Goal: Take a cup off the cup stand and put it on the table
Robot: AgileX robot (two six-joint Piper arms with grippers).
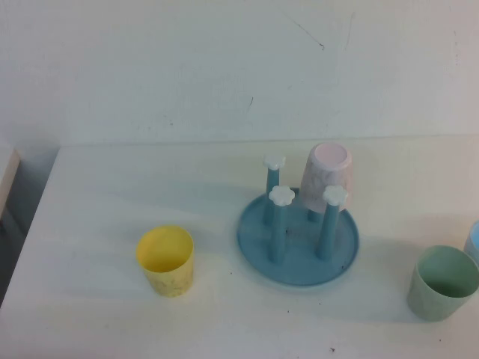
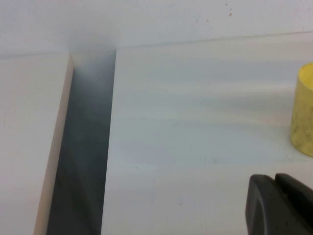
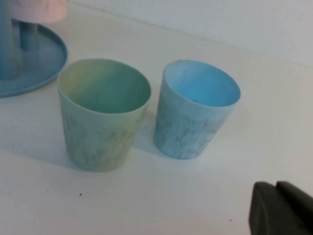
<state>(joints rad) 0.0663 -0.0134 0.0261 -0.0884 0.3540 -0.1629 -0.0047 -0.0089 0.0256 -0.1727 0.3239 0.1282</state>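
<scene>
The pale pink cup (image 1: 327,176) sits upside down on a back peg of the blue cup stand (image 1: 258,239), near the middle of the white table (image 1: 112,187). The other three white-capped pegs are bare. Neither arm shows in the high view. My left gripper (image 2: 275,182) is shut and empty, low over the table's left side near the yellow cup. My right gripper (image 3: 276,188) is shut and empty, on the right in front of two cups. The right wrist view shows the pink cup's rim (image 3: 39,10) and the stand's edge (image 3: 44,54).
A yellow cup (image 1: 166,259) stands upright left of the stand and also shows in the left wrist view (image 2: 303,110). A pale green cup (image 1: 443,282) (image 3: 103,112) and a blue cup (image 1: 473,241) (image 3: 198,115) stand at the right edge. A dark gap (image 2: 85,147) runs along the table's left edge.
</scene>
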